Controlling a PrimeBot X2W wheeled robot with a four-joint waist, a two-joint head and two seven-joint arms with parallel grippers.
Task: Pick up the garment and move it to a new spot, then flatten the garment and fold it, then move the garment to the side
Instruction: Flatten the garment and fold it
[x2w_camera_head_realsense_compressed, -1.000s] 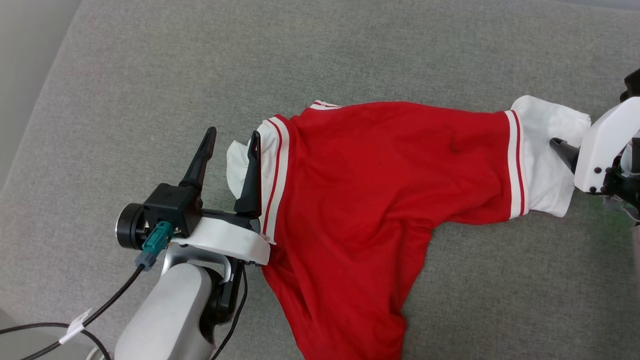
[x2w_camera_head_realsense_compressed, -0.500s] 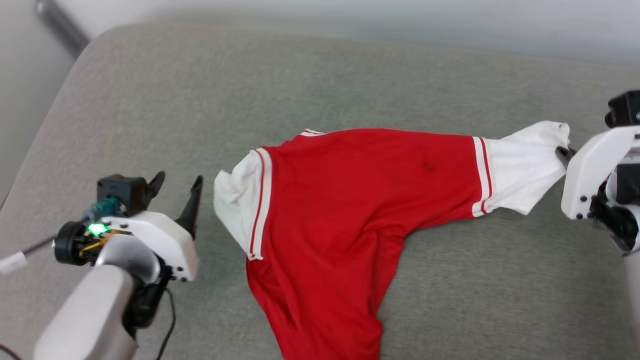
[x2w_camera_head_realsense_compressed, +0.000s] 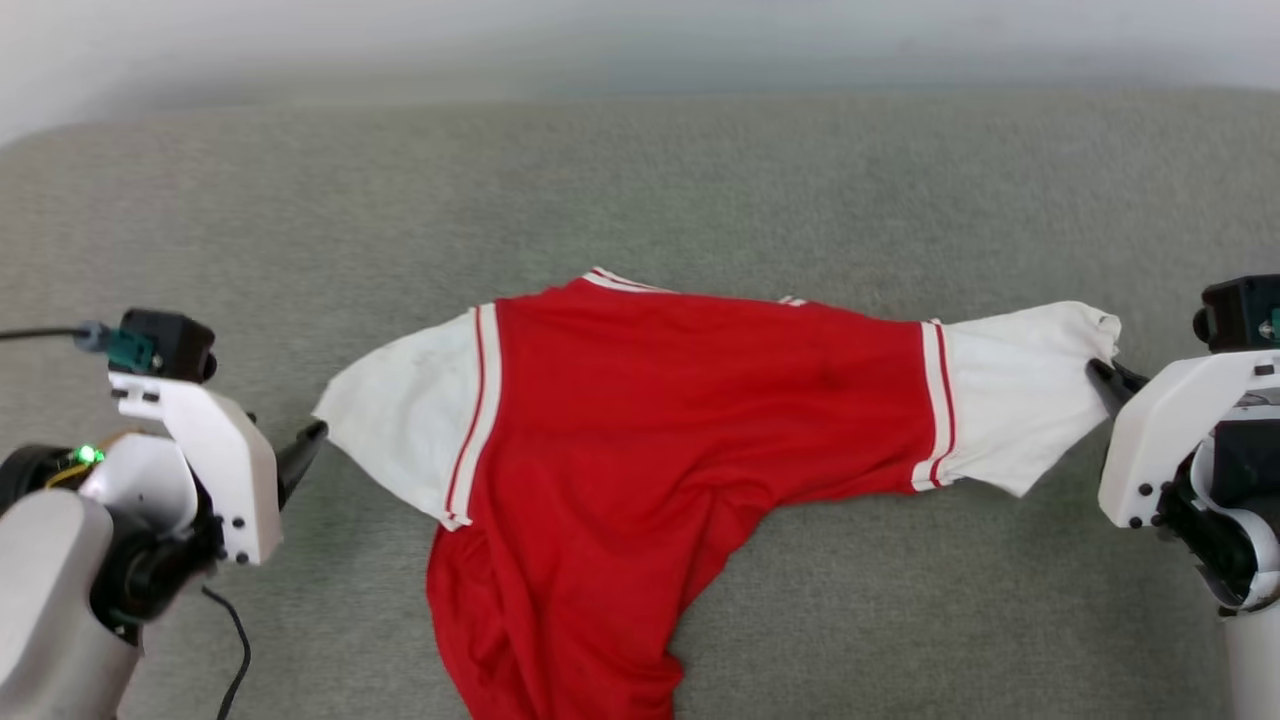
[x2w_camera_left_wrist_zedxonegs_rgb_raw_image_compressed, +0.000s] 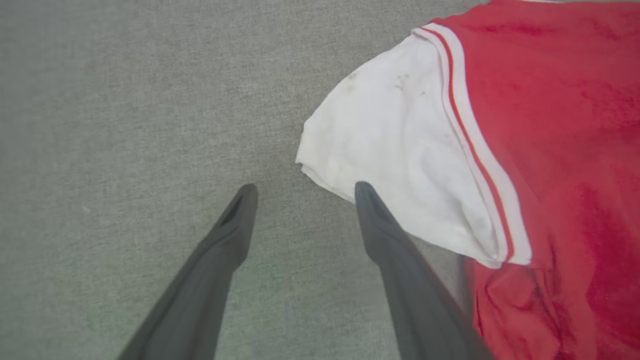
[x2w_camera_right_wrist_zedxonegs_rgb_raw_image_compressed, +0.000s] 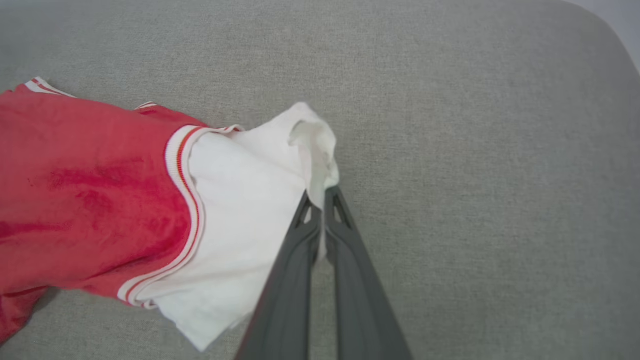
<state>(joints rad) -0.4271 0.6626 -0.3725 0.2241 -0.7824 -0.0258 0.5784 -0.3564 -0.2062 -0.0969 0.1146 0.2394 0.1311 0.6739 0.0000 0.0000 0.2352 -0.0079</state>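
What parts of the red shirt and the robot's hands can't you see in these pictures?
- Bottom of the bright red soft fabric jersey: cut off by the head view's lower edge.
- Jersey's underside: hidden against the grey woven cushion, every view.
- Left hand: in the head view, mostly hidden behind its white wrist casing.
- How much white sleeve the right hand pinches: covered by its shut fingers, right wrist view.

Bare cushion (x2w_camera_head_realsense_compressed: 640, 170) lies open beyond the garment (x2w_camera_head_realsense_compressed: 690, 400) and on the near side of its right sleeve, the garment covers the middle, and a cable (x2w_camera_head_realsense_compressed: 243, 645) trails by the left arm (x2w_camera_head_realsense_compressed: 50, 570).
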